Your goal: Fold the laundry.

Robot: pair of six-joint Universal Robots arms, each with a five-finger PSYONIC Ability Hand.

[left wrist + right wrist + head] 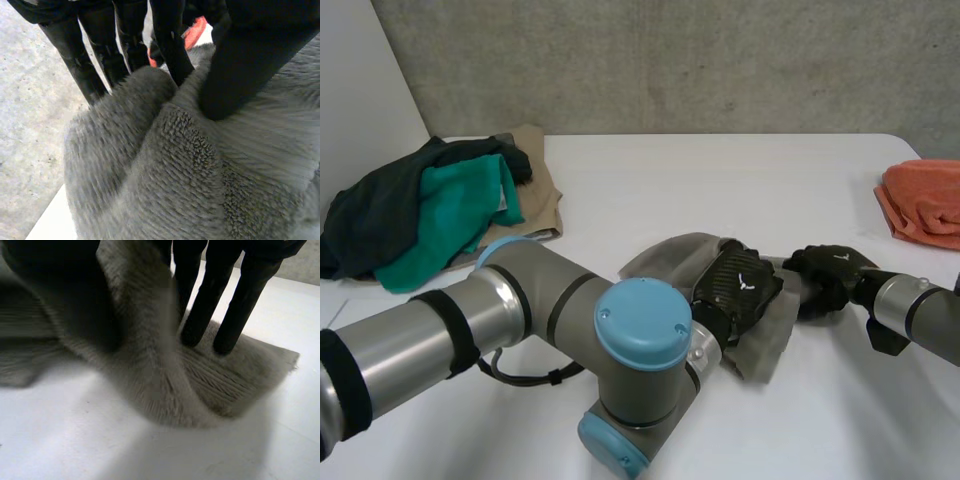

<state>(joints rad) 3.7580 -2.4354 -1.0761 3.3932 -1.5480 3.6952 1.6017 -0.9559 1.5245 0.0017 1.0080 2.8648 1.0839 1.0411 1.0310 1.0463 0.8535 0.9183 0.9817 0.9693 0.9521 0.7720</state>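
- A grey towel (762,345) lies rumpled on the white bench (720,190), near the middle and toward its near edge.
- The left hand (738,288) holds up a fold of the towel above the bench.
- In the left wrist view its fingers (172,45) stand straight on one side of a raised fold and the thumb (245,65) presses the other side, so the fold is pinched between them.
- The right hand (828,278) sits at the towel's right edge, just beside the left hand.
- In the right wrist view its fingers (200,310) come down straight with their tips on the flat part of the towel. A ridge of cloth rises between them and the thumb (55,290), which nips it.
- Beyond those fingertips one corner of the towel lies flat on the bench.
- A pile of clothes (420,215) in black, teal and tan sits at the far left, well apart from the towel.
- An orange cloth (925,200) lies at the far right edge.
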